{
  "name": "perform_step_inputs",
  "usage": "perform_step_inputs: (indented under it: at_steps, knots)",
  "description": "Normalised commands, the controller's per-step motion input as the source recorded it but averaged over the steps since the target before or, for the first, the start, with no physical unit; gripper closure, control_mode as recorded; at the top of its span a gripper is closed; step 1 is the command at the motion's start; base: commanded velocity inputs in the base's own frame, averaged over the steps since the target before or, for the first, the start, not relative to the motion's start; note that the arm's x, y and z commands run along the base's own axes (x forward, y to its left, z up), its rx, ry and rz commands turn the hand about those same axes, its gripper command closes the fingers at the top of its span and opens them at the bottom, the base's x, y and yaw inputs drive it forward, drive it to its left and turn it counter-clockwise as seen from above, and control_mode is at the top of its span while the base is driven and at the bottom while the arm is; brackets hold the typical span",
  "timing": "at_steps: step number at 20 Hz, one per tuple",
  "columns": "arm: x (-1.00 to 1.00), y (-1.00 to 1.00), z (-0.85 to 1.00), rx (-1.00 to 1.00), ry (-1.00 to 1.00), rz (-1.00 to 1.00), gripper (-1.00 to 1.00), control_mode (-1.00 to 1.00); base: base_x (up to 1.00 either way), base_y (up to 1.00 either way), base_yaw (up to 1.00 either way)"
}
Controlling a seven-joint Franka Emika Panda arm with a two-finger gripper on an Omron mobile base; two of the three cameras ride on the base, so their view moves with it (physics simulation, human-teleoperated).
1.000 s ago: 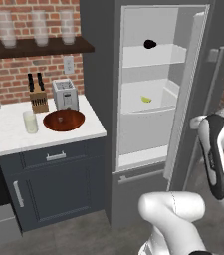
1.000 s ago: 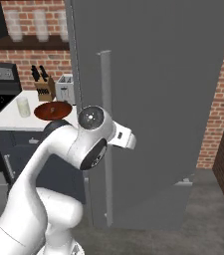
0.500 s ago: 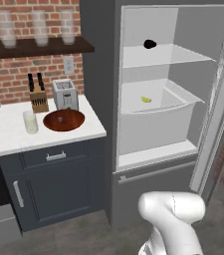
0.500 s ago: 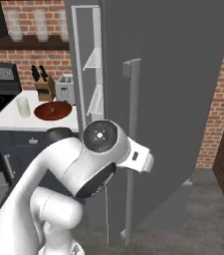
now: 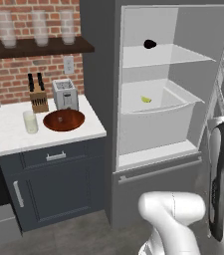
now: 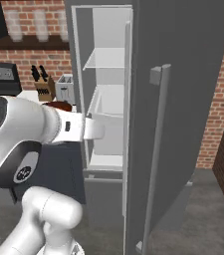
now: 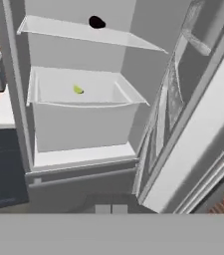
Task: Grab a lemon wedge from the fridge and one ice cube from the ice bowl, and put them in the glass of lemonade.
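The fridge (image 5: pixel 101 74) stands open, its door (image 6: pixel 193 74) swung far out to the right. The lemon wedge (image 5: pixel 146 99) lies in the white drawer below the glass shelf, and the hand view looks at the lemon wedge (image 7: pixel 78 89) from a distance. On the counter at left stand the reddish-brown ice bowl (image 5: pixel 63 120) and the glass of lemonade (image 5: pixel 30 122). My gripper (image 7: pixel 111 209) is shut with nothing in it, well short of the fridge opening. My forearm (image 6: pixel 78 129) reaches toward the opening from the left.
A dark round lump (image 5: pixel 150 44) sits on the upper fridge shelf. A toaster (image 5: pixel 65 94) and a knife block (image 5: pixel 38 97) stand behind the bowl. Frosted glasses (image 5: pixel 39 27) line a wall shelf. The door's long handle (image 6: pixel 158 149) and inner racks (image 7: pixel 173 94) flank the right.
The fridge door has swung wider open to the right. My gripper has closed from half open to shut, and the arm has turned toward the fridge interior.
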Motion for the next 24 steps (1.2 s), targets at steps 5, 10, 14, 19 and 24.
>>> perform_step_inputs:
  at_steps: [5, 10, 14, 19, 24]
  knots:
    - [0.71, 0.86, 0.0, -0.23, 0.18, 0.0, 1.0, -1.0, 0.0, 0.0, 0.0]
    - [0.94, 0.0, -0.05, -0.02, 0.15, 0.0, 1.0, -1.0, 0.0, 0.0, 0.0]
    - [1.0, -0.46, -0.2, 0.0, 0.08, 0.0, 1.0, -1.0, 0.0, 0.0, 0.0]
    - [0.69, -0.62, -0.28, 0.0, 0.02, 0.0, 1.0, -1.0, 0.0, 0.0, 0.0]
    - [0.23, -0.58, -0.51, -0.01, -0.04, 0.0, 1.0, -1.0, 0.0, 0.0, 0.0]
